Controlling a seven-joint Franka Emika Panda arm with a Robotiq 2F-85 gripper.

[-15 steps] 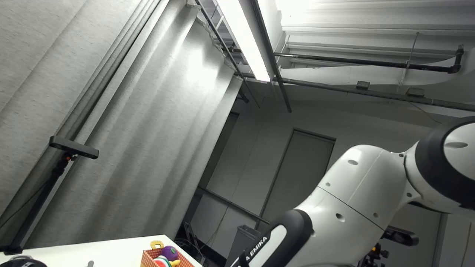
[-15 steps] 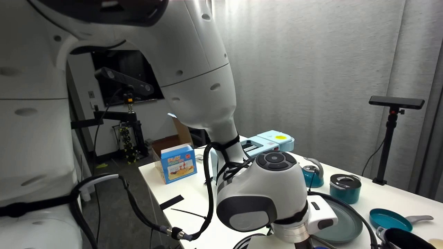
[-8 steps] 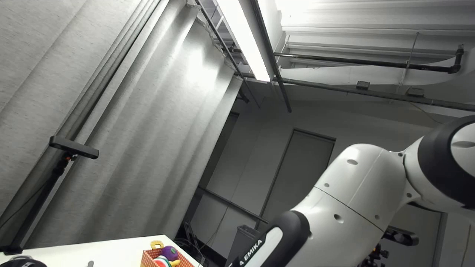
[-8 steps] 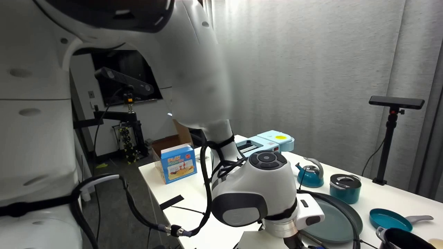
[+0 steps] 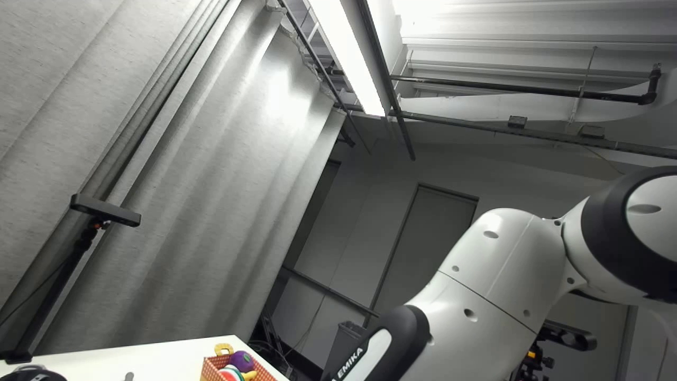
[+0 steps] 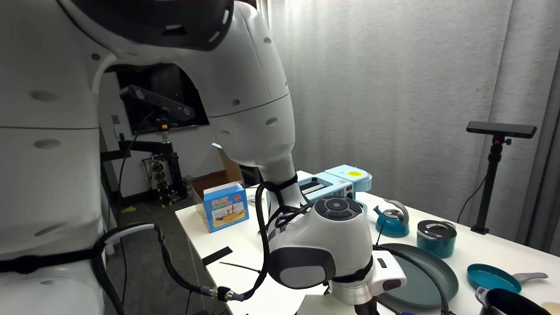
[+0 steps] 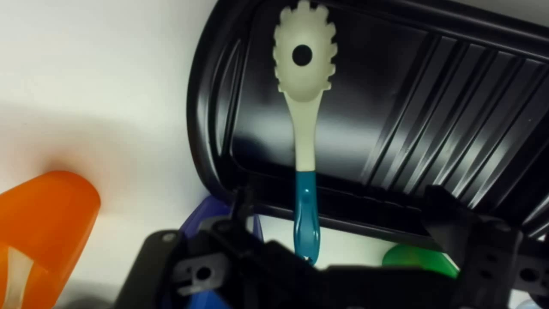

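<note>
Mostly cream spaghetti server [image 7: 305,133], glossy teal handle [image 7: 306,212]

Decent gap between the black tray [image 7: 356,107] and orange thing [image 7: 49,219] tbh, but purple thing [image 7: 206,214], green thing [image 7: 416,257] and pasta server [image 7: 305,141] crowd the tray's long rim.

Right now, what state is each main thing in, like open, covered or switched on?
End effector, open, gripping nothing
Pasta spoon, lying across the rim of the black tray
Kettle, upright and lidded
Back pot, covered
Front pot, uncovered
Frying pan, uncovered
Basket, uncovered, holding toys
Cardboard box, open
Ceiling light, on
Wall screen, dark
</note>
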